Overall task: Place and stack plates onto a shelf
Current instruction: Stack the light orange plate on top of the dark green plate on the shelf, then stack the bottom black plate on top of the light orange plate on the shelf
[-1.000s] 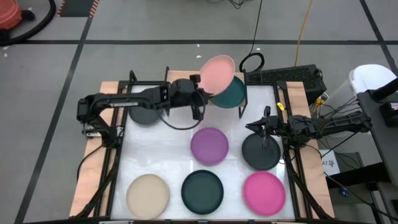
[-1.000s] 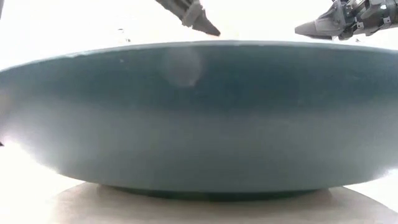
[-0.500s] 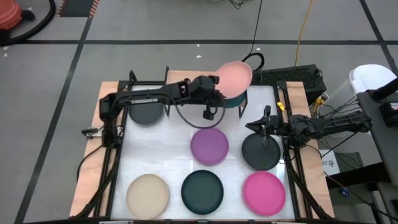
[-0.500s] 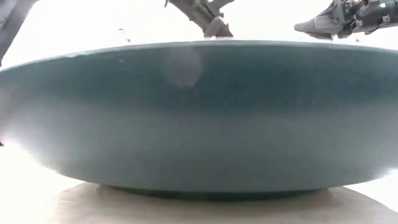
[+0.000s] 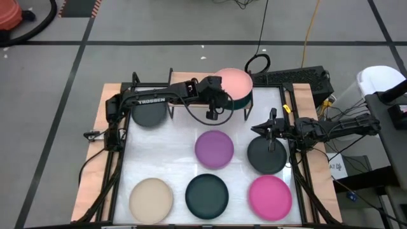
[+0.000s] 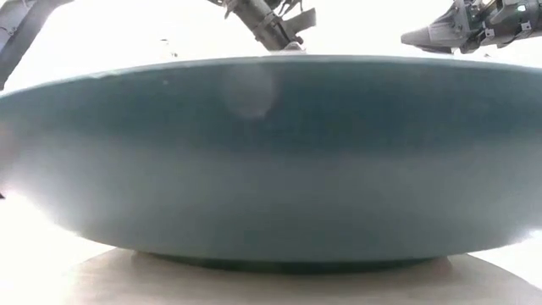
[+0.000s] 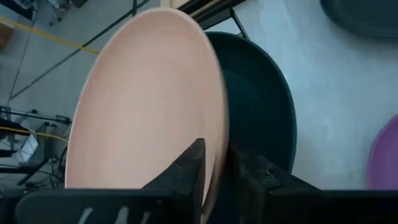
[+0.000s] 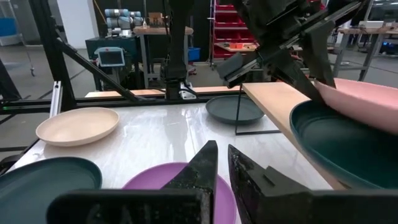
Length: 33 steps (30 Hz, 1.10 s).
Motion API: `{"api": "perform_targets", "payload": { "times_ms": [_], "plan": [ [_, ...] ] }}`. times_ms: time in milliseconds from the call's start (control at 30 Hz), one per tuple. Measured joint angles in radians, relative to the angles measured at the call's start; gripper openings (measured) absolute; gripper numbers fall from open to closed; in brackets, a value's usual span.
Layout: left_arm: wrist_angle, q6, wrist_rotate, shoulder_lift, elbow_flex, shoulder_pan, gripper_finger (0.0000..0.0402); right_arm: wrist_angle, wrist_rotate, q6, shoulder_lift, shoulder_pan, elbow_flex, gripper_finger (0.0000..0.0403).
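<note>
My left gripper (image 5: 219, 95) is opening on a salmon pink plate (image 5: 234, 83) at the far edge of the table. The plate is just over a dark teal plate (image 5: 244, 104) that lies on the light-wood shelf (image 8: 273, 102). In the right wrist view the pink plate (image 8: 367, 96) slants above the teal one (image 8: 348, 146); I cannot tell whether they touch. My right gripper (image 5: 267, 130) is shut and empty above a black plate (image 5: 267, 156) at the right. My left gripper is loosening, with the pink plate's rim (image 7: 217, 163) still between its two fingers, one finger (image 7: 194, 168) on the hollow upper face and one (image 7: 245, 177) beneath. The fingers come from the table's left, slanting down. The plate is tilted, its far side over the teal plate.
On the table lie a purple plate (image 5: 214, 148), a magenta plate (image 5: 270, 196), a dark teal plate (image 5: 206, 194), a beige plate (image 5: 151, 196) and a dark grey plate (image 5: 149, 114) at the far left. The teal plate fills the low view (image 6: 271, 161).
My left gripper has carried the pink plate toward the table's right edge until it is over the teal plate on the shelf. It has then brought it down and more level. It has begun to open on the rim.
</note>
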<state>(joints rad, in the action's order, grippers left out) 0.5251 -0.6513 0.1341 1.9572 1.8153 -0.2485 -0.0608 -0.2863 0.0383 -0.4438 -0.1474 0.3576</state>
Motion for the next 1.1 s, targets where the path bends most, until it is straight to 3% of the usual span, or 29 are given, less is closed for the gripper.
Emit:
{"api": "perform_targets", "payload": {
  "times_ms": [433,533,700,900,1000,1100],
  "plan": [
    [0.086,0.117,0.013,-0.008,0.027,0.046,0.0189,0.001,0.001,0.002,0.000,0.000,0.000,0.0022],
    [0.101,0.138,0.071,-0.010,0.027,0.068,0.0202,0.001,0.001,0.002,0.000,0.000,0.000,0.0022],
    [0.126,0.182,0.237,-0.059,0.027,0.110,0.0204,0.007,0.001,0.002,0.000,0.000,0.000,0.0022],
    [0.132,0.335,0.269,-0.200,0.022,0.173,0.0198,0.069,0.001,-0.021,0.000,0.000,0.000,0.0022],
    [0.094,0.366,0.304,-0.285,-0.052,0.211,0.0179,0.114,0.000,-0.009,-0.003,0.000,-0.001,0.0022],
    [-0.033,0.386,0.339,-0.375,-0.214,0.248,0.0154,0.143,0.000,0.026,-0.006,0.000,-0.001,0.0022]
  ]
}}
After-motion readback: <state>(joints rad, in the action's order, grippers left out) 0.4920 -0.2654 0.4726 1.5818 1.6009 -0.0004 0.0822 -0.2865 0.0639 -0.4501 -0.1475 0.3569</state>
